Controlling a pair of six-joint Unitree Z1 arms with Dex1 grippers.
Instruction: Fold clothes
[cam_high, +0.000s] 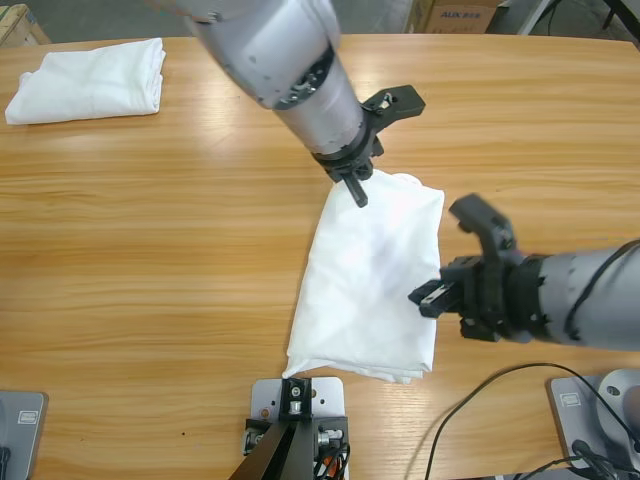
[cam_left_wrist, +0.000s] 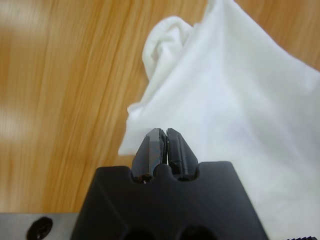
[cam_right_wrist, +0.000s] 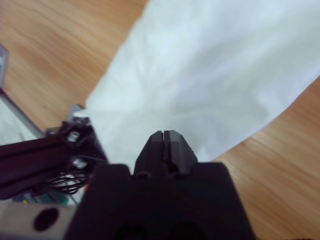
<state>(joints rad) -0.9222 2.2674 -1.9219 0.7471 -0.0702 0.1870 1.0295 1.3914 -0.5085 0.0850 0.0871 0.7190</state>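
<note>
A white T-shirt lies folded into a long panel on the wooden table, a little right of the middle. Its far corner is bunched up. My left gripper reaches down from the top and is shut, its tips over the shirt's far left edge, with no cloth visibly between the jaws. My right gripper comes in from the right. It is shut too and hovers over the shirt's right edge.
A second white T-shirt lies folded at the table's far left corner. A black cable loops over the table's front right. Cardboard boxes stand beyond the far edge.
</note>
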